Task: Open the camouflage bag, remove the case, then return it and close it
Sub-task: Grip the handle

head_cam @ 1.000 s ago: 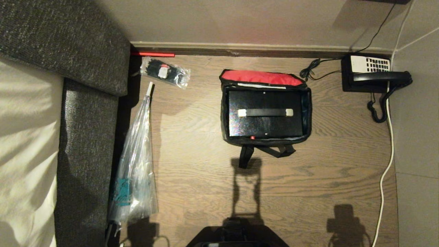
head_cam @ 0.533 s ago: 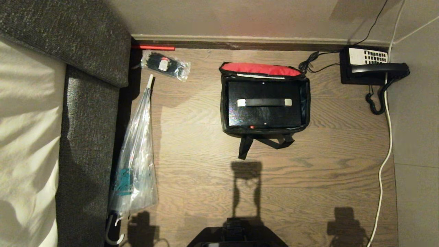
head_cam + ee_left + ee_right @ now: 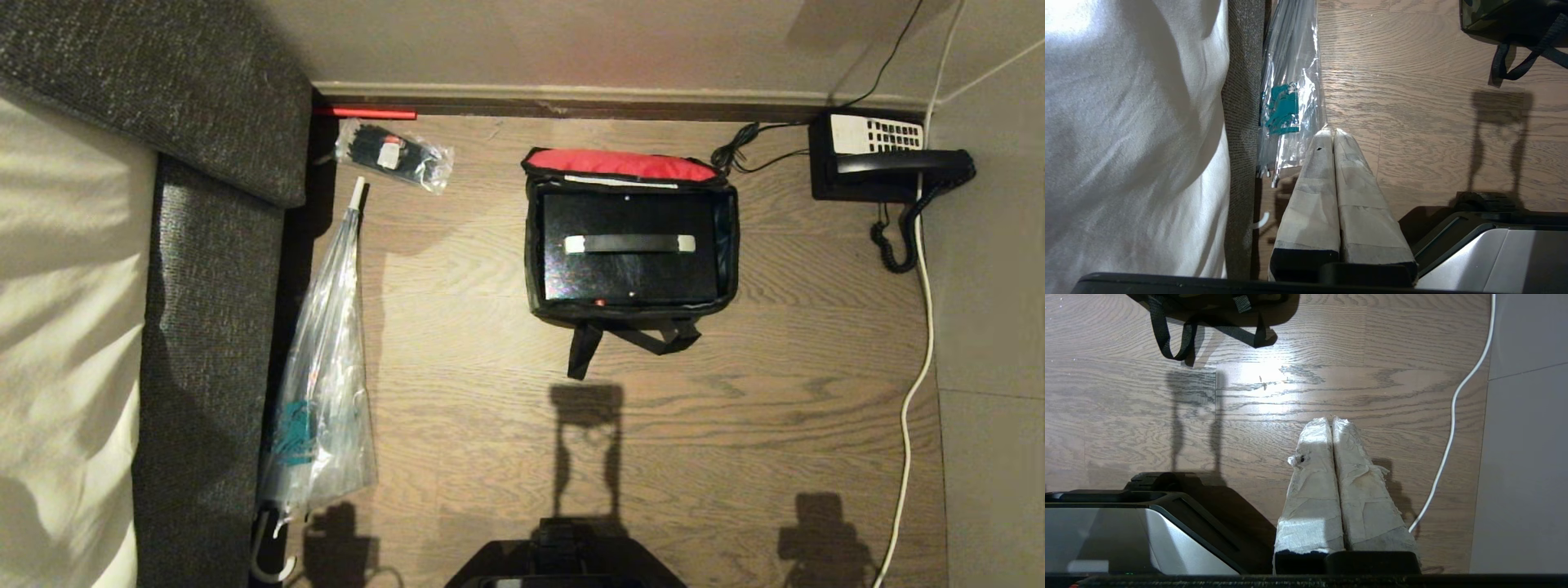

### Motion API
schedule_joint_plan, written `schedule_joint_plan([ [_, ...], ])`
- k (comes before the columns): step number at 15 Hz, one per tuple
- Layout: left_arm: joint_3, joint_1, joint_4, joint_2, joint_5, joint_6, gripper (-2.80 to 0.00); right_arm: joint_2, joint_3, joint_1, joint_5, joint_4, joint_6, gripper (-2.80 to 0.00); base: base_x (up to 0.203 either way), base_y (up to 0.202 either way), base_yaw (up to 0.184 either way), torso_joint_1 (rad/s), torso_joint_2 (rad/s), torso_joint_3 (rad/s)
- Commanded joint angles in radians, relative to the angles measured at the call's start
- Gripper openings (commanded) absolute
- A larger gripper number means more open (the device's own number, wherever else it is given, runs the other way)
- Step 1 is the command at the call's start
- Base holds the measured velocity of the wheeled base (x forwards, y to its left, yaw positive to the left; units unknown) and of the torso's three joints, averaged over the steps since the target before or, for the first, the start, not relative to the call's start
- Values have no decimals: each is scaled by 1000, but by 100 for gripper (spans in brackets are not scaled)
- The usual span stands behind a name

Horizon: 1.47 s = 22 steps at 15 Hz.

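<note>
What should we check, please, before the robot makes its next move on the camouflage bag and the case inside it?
1. Camouflage bag open, red-lined flap folded back: ok.
2. Case seated inside the bag, strap handle facing up and unobstructed: ok.
3. Left end effector empty, fingers shut, hanging over the floor beside the clear plastic sleeve: ok.
4. Right end effector empty, fingers shut, over bare floor short of the bag: ok.
5. End effector opened for the handle: not ok, both shut.
6. White cable away from the bag: ok.
</note>
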Motion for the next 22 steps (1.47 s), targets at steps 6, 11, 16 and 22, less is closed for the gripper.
schedule_joint_plan([
  [6, 0, 0, 0, 0, 0, 1, -280, 2, 0, 0, 1, 0, 0, -280, 0, 0, 0, 0, 0, 0],
  [11, 0, 0, -1, 0, 0, 1, -280, 2, 0, 0, 1, 0, 0, -280, 0, 0, 0, 0, 0, 0],
  [16, 0, 0, 0, 0, 0, 1, -280, 2, 0, 0, 1, 0, 0, -280, 0, 0, 0, 0, 0, 0],
  [22, 0, 0, 0, 0, 0, 1, -280, 2, 0, 0, 1, 0, 0, -280, 0, 0, 0, 0, 0, 0],
])
